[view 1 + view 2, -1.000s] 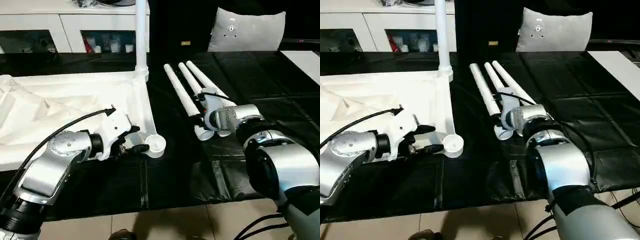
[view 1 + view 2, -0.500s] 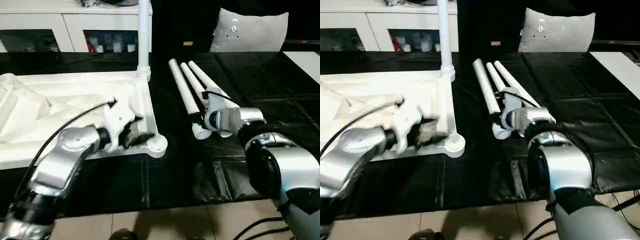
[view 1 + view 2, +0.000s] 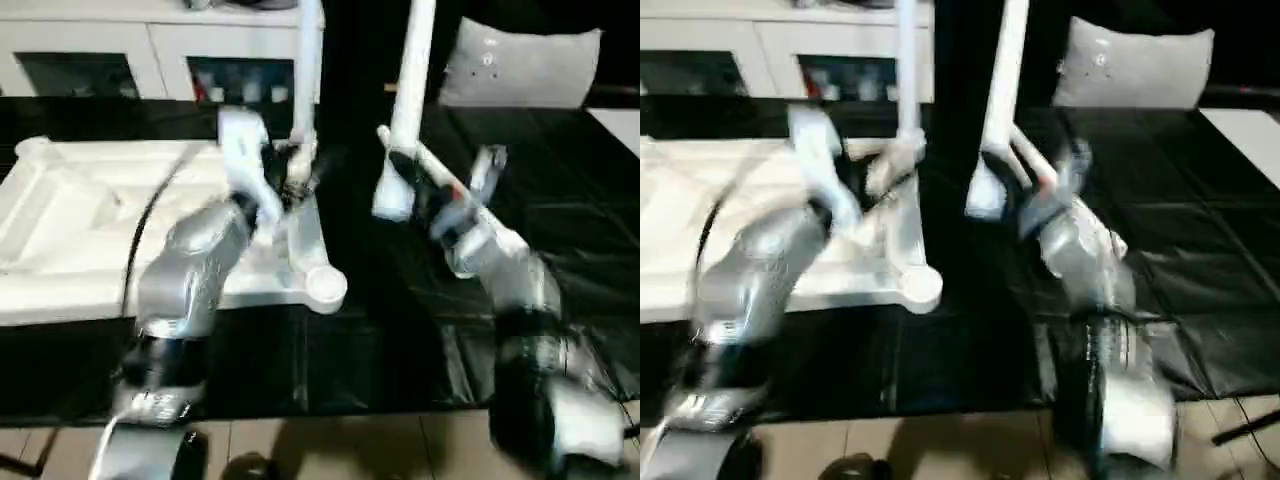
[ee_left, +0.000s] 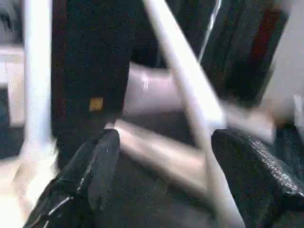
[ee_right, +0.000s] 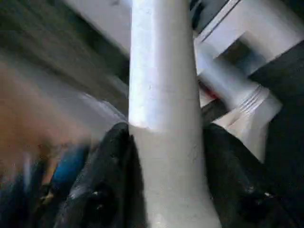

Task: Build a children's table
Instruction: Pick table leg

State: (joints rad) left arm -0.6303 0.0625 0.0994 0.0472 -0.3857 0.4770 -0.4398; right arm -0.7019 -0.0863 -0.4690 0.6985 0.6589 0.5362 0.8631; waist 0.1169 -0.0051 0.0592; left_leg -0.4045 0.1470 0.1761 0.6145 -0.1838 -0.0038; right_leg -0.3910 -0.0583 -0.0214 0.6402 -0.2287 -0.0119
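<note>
White leg upright, clamped in right end effector, ready for socket; left end effector unclenched, near fitted leg.

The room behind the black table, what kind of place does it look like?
Probably a lived-in room or an indoor lab set up like one: a white cabinet with glass doors stands along the back, a grey cushion sits beyond the black-sheeted table, and the floor is tiled.
</note>
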